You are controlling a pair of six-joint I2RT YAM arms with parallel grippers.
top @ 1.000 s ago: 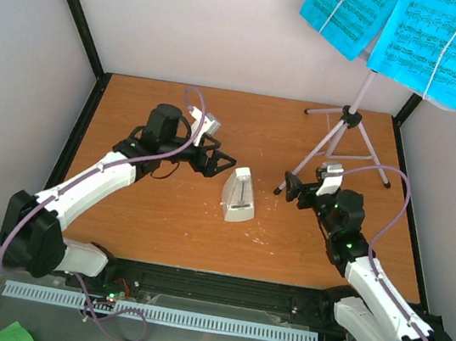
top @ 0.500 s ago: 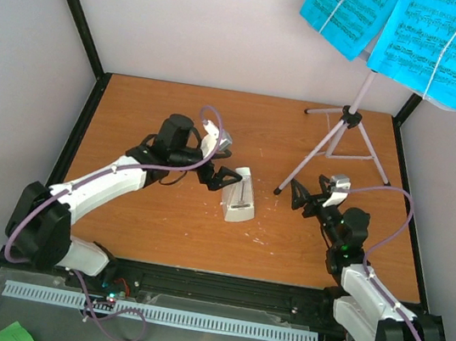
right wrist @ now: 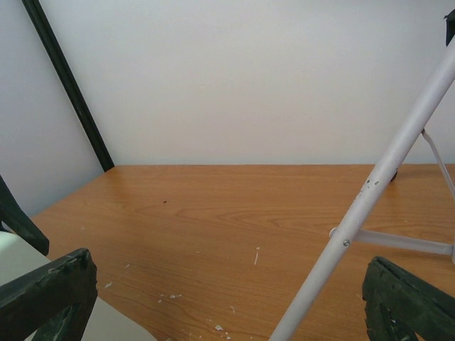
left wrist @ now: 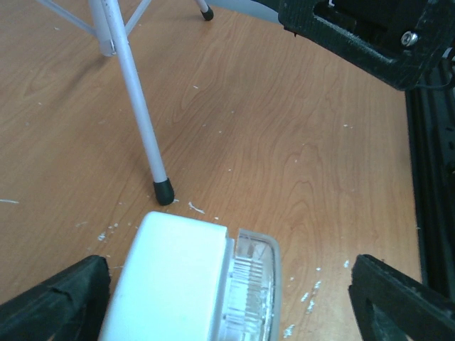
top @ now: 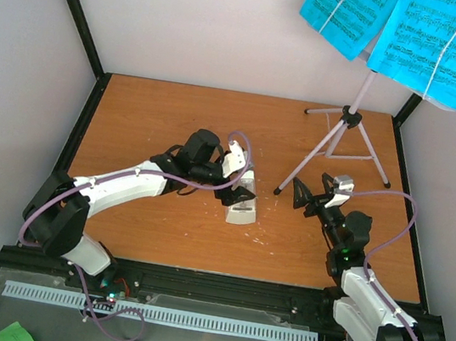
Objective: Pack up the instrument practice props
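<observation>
Centrally on the counter point(top: 159, 117) stands the metronome point(top: 242, 205), with the left jaws spread to either side of its top and no contact visible. Right jaws, likewise spread, sit just beside the near leg of the stand point(top: 341, 140), which carries the cyan pages point(top: 408, 30) at rear right.

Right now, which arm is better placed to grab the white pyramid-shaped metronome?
Left. The left pincer, open, straddles the white pyramid-shaped metronome; the right pincer, also open, faces the pale lilac tripod music stand instead.
</observation>
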